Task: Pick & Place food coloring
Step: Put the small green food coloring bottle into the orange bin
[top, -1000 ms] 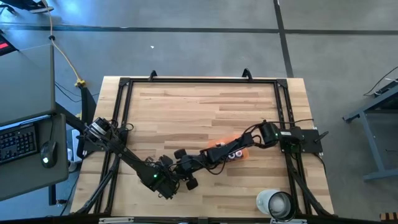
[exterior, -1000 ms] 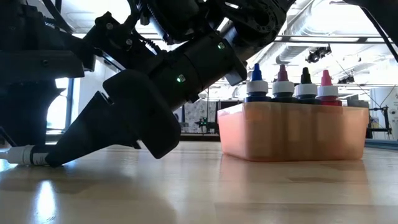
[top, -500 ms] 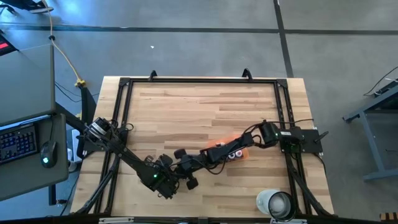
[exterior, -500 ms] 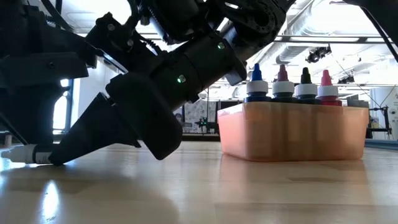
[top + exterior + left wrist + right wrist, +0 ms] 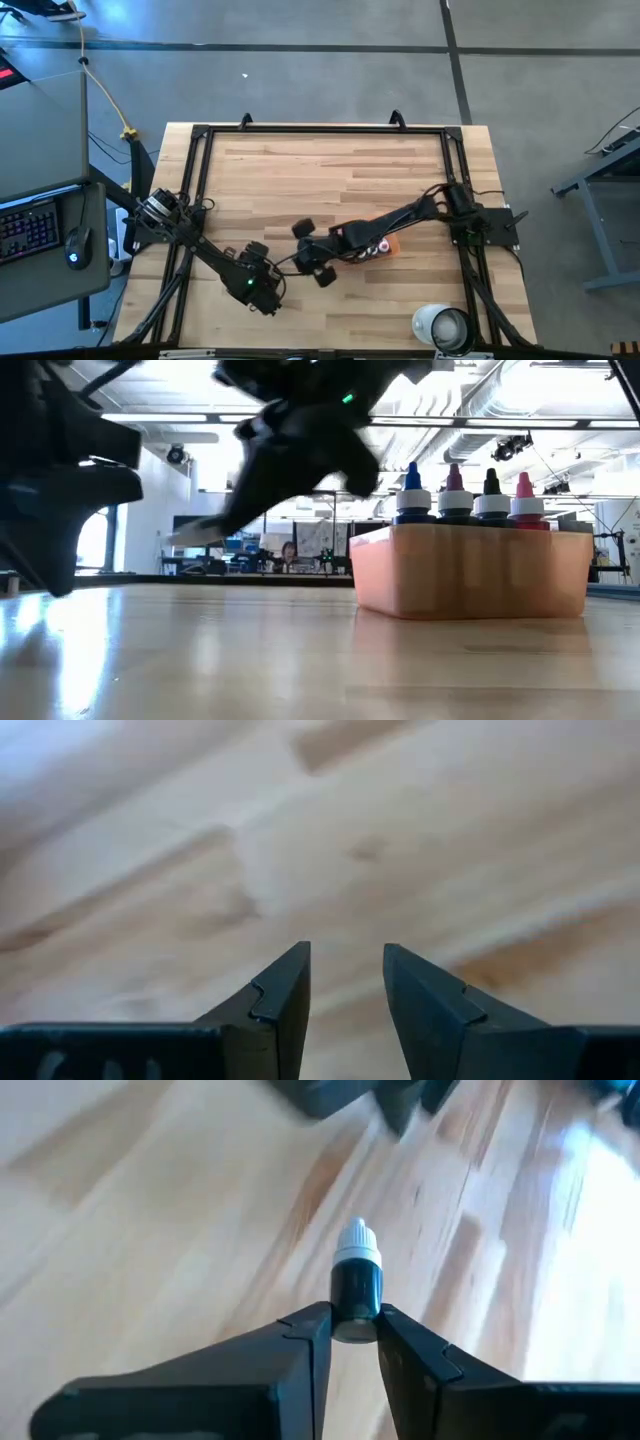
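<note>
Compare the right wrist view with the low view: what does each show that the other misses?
Only the right wrist view shows the right gripper shut on a food coloring bottle with a dark body and a white cap, held above the wooden table. Only the low view shows the orange tray standing on the table, with four capped bottles rising above its rim, and the room behind. Both show the wooden table top and dark, blurred parts of an arm.
</note>
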### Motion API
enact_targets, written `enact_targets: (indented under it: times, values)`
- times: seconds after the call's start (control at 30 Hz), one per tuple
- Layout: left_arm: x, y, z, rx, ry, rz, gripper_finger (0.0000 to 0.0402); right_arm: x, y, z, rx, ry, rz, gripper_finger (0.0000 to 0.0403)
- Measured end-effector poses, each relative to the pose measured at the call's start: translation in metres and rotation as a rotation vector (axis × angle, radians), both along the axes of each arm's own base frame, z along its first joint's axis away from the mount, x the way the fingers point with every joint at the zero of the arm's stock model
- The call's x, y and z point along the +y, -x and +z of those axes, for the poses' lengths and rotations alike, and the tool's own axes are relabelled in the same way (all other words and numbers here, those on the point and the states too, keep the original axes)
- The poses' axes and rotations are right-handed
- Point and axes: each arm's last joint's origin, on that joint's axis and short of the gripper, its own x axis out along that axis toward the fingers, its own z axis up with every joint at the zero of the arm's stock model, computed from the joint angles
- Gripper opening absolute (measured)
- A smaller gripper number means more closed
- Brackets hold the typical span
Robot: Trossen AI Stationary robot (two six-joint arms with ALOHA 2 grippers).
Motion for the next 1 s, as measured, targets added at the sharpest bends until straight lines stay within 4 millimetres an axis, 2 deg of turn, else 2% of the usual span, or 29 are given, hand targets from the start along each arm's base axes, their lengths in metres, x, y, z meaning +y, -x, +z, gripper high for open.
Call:
enact_targets:
  times: [0.17,0.3,0.4,0.53,0.67,0.83,1.0]
  values:
    - [0.003,0.003,0.001,0.008,-0.028,0.059,0.0126,-0.009,0.026,0.029,0.120,0.148,-0.023,0.0069]
    - [0.002,0.002,0.000,-0.005,-0.014,0.047,0.0126,-0.027,0.047,0.049,0.203,0.308,-0.144,0.0070]
    - [0.001,0.000,0.000,-0.017,-0.003,0.045,0.0126,-0.045,0.065,0.058,0.323,0.313,-0.273,0.0070]
    - [0.000,-0.001,0.000,-0.028,0.005,0.042,0.0126,-0.065,0.084,0.054,0.527,0.229,-0.405,0.0070]
    - [0.000,-0.001,0.000,-0.041,-0.004,0.035,0.0126,-0.072,0.095,0.036,0.644,0.191,-0.415,0.0071]
    - [0.000,-0.002,0.000,-0.050,-0.014,0.032,0.0126,-0.074,0.102,0.021,0.673,0.176,-0.387,0.0071]
    - [0.000,-0.002,0.000,-0.044,-0.018,0.014,0.0126,-0.076,0.102,0.021,0.656,0.264,-0.374,0.0071]
